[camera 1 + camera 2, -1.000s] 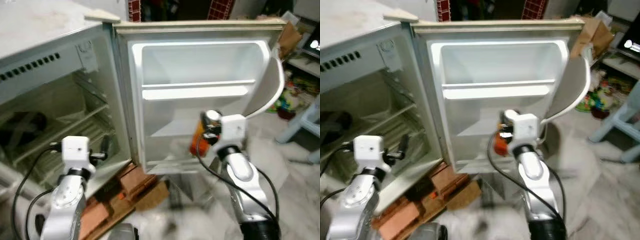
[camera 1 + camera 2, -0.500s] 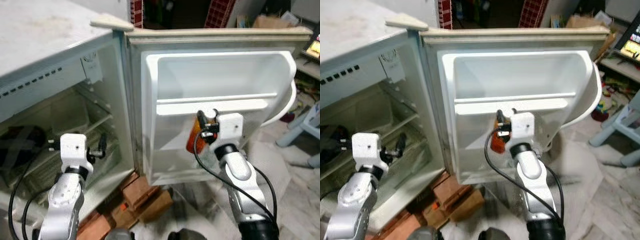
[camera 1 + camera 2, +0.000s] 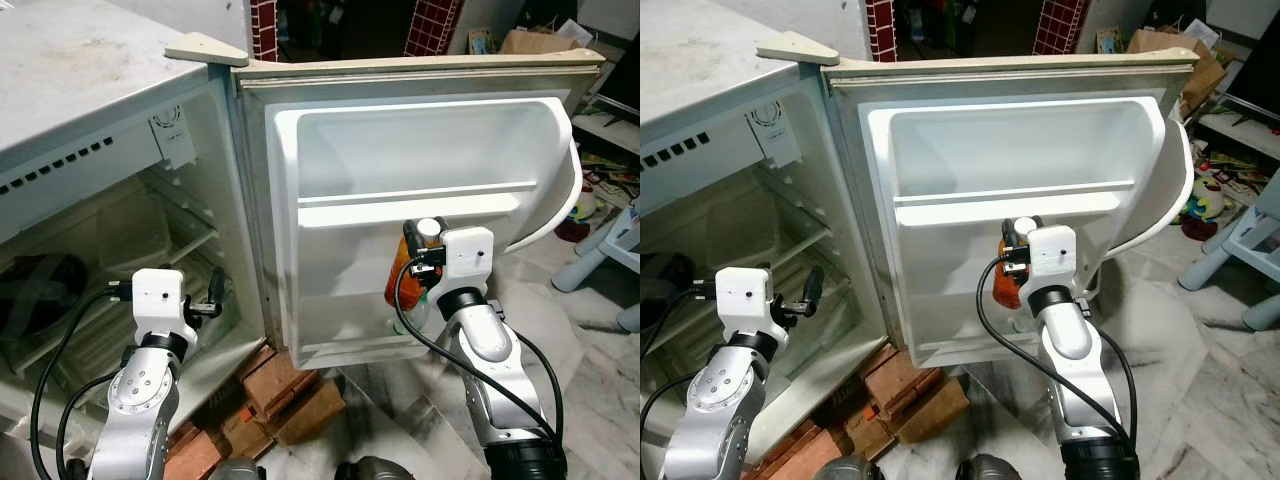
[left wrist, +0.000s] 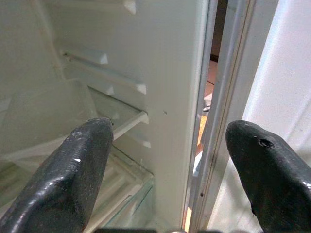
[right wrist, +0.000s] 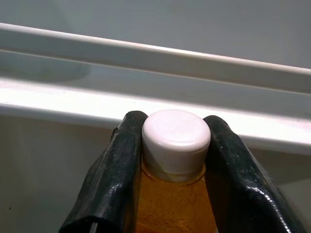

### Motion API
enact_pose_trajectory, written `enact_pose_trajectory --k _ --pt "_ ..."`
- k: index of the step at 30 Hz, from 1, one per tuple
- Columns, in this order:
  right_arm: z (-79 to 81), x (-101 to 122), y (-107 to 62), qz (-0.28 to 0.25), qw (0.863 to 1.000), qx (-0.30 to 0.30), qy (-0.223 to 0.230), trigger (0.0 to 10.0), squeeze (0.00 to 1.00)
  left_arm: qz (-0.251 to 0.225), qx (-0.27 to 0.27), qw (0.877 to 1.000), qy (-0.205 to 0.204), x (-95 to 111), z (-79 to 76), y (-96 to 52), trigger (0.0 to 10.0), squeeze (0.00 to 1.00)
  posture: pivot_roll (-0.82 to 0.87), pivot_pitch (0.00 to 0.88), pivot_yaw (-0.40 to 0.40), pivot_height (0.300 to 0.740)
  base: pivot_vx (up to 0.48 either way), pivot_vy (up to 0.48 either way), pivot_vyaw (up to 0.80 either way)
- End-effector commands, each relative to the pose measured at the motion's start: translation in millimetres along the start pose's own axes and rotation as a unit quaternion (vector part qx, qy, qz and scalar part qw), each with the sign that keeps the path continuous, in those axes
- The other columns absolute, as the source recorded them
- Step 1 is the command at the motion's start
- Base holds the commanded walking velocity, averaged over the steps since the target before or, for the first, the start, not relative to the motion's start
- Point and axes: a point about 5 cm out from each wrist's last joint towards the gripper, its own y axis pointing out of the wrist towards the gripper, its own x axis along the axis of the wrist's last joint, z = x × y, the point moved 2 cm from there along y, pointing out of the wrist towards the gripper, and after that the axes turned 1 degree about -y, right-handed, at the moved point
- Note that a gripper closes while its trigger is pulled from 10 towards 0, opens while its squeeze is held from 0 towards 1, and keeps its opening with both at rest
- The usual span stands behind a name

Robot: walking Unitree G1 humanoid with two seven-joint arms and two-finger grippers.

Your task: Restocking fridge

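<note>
The right gripper clamps the neck of an orange-filled bottle just under its white cap, keeping it upright in front of the open fridge door, below the door's upper shelf rail and above the lower door bin, probably its destination. The left gripper hovers empty, fingers spread, by the fridge compartment, out of the way.
</note>
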Motion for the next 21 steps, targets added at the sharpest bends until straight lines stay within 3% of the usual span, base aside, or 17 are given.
enact_pose_trajectory --k 1,11,15,21 --pt "-4.4 4.8 1.0 -0.011 1.0 -0.008 -0.004 10.0 0.0 0.0 0.002 1.0 0.0 1.5 0.5 -1.1 10.0 0.0 0.11 0.061 -0.035 0.694 0.0 0.0 0.0" --pt "-12.1 7.2 -1.7 -0.015 0.999 -0.029 -0.042 10.0 0.0 0.001 0.001 1.0 -0.001 1.8 0.0 0.0 10.0 0.0 0.1 0.075 -0.034 0.694 0.0 0.0 0.0" --pt "-14.6 -3.0 -6.9 0.014 0.998 -0.036 -0.049 10.0 0.0 0.0 0.004 1.0 -0.002 2.4 0.9 0.3 10.0 0.0 0.1 0.075 -0.033 0.694 0.0 0.0 0.0" --pt "-9.1 -13.9 -13.2 0.039 0.998 -0.03 -0.036 10.0 0.0 0.001 0.003 1.0 -0.001 2.4 1.1 0.0 10.0 0.0 0.1 0.081 -0.03 0.659 0.0 0.0 0.0"
